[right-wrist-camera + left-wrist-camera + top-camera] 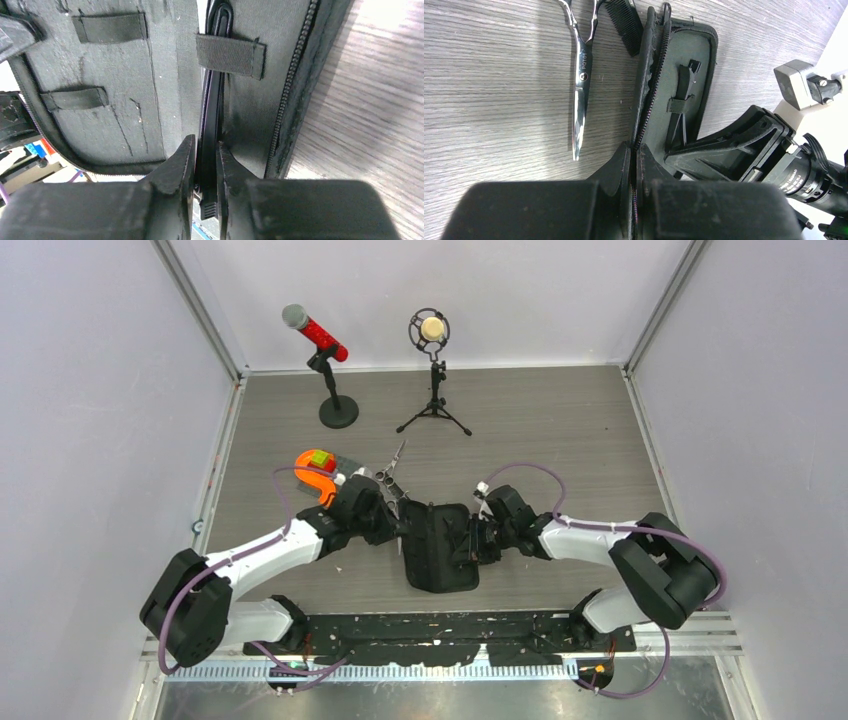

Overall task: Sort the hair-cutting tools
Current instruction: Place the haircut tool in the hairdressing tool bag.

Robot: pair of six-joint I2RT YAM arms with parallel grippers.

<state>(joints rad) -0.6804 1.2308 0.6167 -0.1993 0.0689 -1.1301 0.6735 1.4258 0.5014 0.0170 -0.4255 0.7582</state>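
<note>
Grips the black hair clip in the right gripper, long axis running straight up the frame under an elastic strap of the case. Pinches the case edge in the closed left gripper; scissors upper left in the left wrist view.

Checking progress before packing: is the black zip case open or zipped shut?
Open: the case shows its grey lining and elastic loops, zipper teeth unjoined.

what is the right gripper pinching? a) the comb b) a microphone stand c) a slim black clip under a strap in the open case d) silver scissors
c: the right gripper is shut on a slim black clip running under an elastic strap inside the open case.
</note>
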